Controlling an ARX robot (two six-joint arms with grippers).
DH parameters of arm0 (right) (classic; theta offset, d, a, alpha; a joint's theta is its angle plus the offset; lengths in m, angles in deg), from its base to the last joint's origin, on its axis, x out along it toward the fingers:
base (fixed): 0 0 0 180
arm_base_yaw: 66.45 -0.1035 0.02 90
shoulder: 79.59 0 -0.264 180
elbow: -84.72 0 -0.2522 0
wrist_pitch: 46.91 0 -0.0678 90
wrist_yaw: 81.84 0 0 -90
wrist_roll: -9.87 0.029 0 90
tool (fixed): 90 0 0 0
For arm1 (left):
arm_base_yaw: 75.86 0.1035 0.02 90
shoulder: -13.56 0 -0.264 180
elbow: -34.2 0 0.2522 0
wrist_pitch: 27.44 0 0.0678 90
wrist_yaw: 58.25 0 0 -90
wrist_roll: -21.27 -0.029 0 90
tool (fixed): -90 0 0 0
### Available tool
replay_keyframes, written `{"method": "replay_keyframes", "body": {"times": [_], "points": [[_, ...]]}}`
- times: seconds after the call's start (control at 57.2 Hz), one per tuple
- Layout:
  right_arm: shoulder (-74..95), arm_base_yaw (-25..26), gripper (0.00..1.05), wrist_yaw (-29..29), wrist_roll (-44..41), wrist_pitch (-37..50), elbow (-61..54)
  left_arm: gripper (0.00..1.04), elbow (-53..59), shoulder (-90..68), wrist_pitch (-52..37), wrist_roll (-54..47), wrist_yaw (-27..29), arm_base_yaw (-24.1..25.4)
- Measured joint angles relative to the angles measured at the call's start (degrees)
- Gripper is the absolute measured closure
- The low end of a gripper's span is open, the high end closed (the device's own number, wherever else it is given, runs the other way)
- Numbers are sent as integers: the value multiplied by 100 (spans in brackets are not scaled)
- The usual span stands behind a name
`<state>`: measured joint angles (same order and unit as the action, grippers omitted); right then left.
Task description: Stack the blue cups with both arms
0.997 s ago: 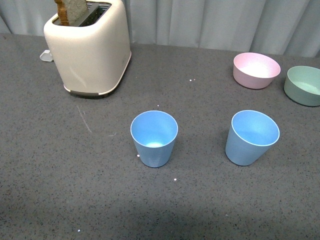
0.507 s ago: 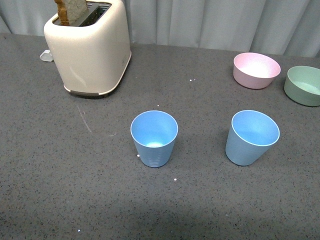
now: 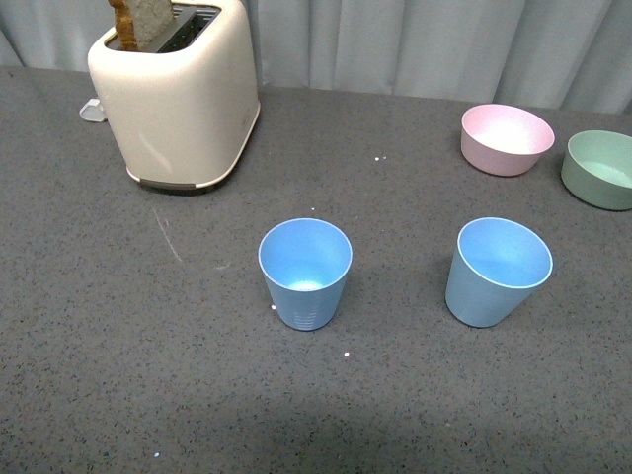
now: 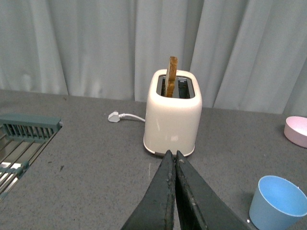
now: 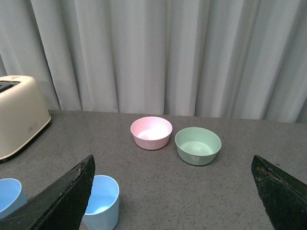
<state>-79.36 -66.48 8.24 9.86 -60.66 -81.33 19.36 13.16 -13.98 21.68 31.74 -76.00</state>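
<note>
No text can be read; the toaster (image 5: 19, 120) bears a small mark too blurred to make out.

Left claw (image 4: 173, 154), fingers (image 4: 161, 191) together, before cream toaster (image 4: 172, 120); blue cup (image 4: 277, 205) beside

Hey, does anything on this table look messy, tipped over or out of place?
Nothing is tipped or spilled: the left light blue plastic cup and its right twin stand on their bases. Only tiny white specks dot the dark grey tabletop.
</note>
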Motion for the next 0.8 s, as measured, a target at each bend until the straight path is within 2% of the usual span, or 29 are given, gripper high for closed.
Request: {"method": "replay_keyframes", "body": {"times": [0.14, 0.297, 0.385, 0.542, 0.594, 0.612, 0.664, 0.804], "points": [[0, 0, 10, 0, 0, 0, 0, 99, 0, 9, 15, 4, 0, 0], [0, 0, 10, 0, 0, 0, 0, 75, 0, 15, 15, 2, 0, 0], [0, 0, 10, 0, 0, 2, 0, 53, 0, 15, 17, 2, 0, 0], [4, 0, 10, 9, -26, -4, 2, 28, 0, 15, 15, 2, 0, 0], [164, 42, 10, 190, -389, -354, 120, 17, 0, 15, 15, 2, 2, 0], [369, 61, 10, 293, -776, -529, 197, 14, 0, 15, 17, 2, 0, 0], [754, 81, 10, 345, -1266, -509, 238, 6, 0, 17, 15, 0, 0, 0], [2190, 94, 10, 376, -1853, 310, 326, 7, 0, 17, 17, -13, 0, 0]]}}
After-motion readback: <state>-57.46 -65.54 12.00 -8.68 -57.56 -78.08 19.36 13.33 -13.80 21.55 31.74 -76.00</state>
